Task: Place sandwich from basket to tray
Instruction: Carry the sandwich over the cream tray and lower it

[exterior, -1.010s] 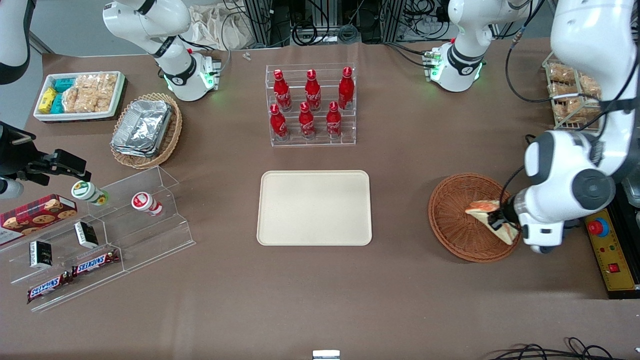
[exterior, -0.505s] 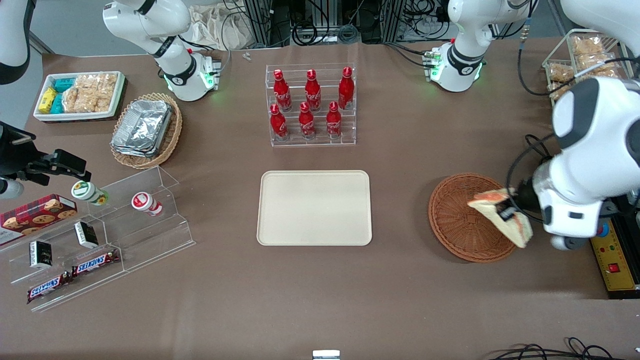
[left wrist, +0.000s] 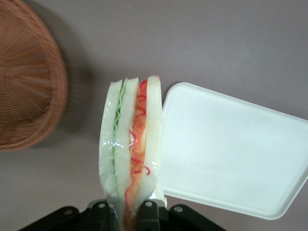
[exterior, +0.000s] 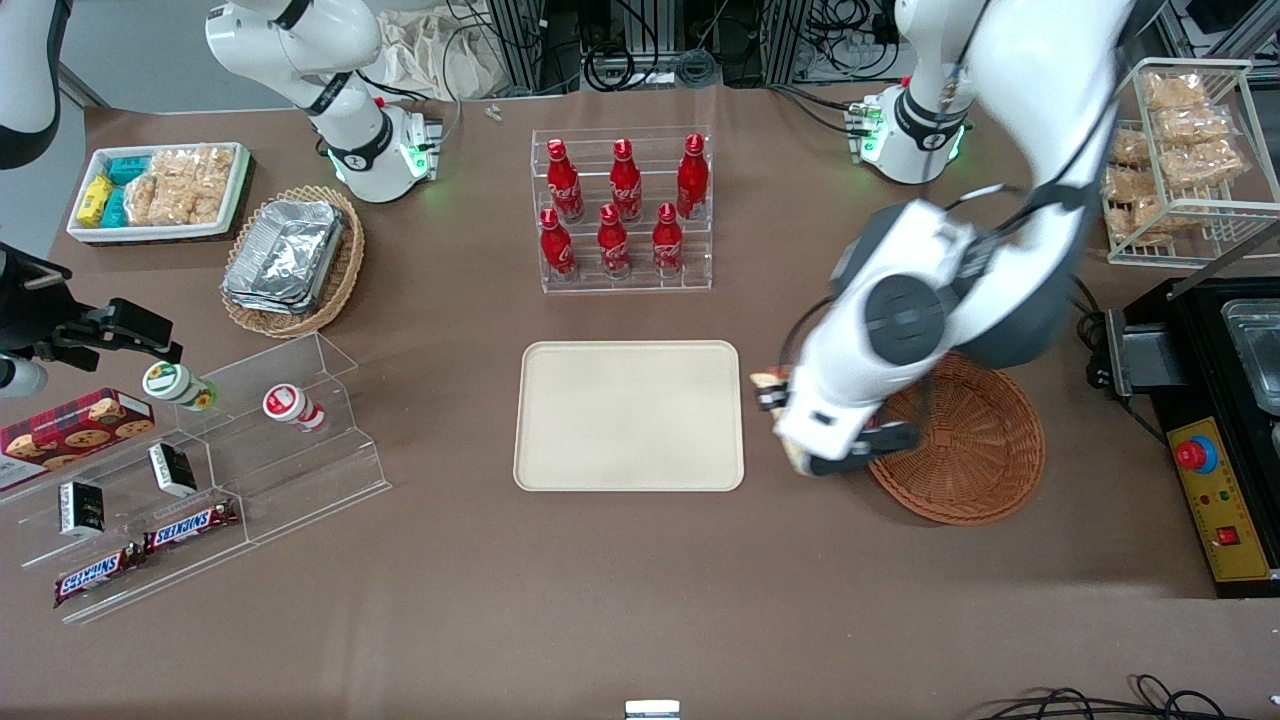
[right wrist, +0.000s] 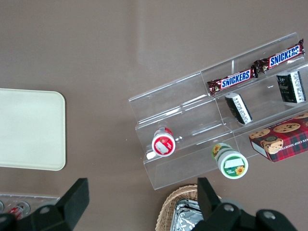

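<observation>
My left gripper (exterior: 776, 408) hangs over the bare table between the tray (exterior: 628, 416) and the reddish-brown wicker basket (exterior: 985, 445), close to the tray's short edge. It is shut on the sandwich (exterior: 766, 380), most of which the wrist hides in the front view. In the left wrist view the sandwich (left wrist: 130, 144) stands on edge between the fingers (left wrist: 147, 216), showing white bread, green leaf and red-orange filling in clear wrap. There the gripper (left wrist: 126, 214) holds it beside the tray's corner (left wrist: 231, 149), and the basket (left wrist: 24, 91) lies apart with nothing visible in it.
A clear rack of red cola bottles (exterior: 625, 210) stands farther from the front camera than the tray. Toward the parked arm's end are an acrylic snack stand (exterior: 200, 470), a tan basket of foil containers (exterior: 290, 262) and a white snack tray (exterior: 160, 190). A control box (exterior: 1225, 510) sits beside the basket.
The gripper lifted the sandwich out of the basket and carried it sideways over the basket's rim to the tray's edge. The basket now lies empty.
</observation>
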### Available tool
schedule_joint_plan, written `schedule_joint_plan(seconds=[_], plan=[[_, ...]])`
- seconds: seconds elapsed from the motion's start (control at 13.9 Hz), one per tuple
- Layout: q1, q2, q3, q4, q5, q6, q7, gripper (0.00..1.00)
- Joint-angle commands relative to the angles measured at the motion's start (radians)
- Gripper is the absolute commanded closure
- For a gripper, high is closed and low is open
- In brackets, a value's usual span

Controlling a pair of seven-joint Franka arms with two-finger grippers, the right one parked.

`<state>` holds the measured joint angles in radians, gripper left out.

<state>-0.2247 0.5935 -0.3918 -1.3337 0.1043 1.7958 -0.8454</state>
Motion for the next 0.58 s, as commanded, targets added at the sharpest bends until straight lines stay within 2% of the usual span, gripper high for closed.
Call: schedule_joint_plan(seconds=[0.0, 0.14, 0.51], plan=[[-0.050, 0.051, 0.004, -0.039, 0.014, 0.097, 0.099, 1.00], [-0.067, 0.080, 0.004, -0.079, 0.015, 0.164, 0.156, 1.00], [-0.083, 0.147, 0.004, -0.110, 0.015, 0.175, 0.238, 1.00]])
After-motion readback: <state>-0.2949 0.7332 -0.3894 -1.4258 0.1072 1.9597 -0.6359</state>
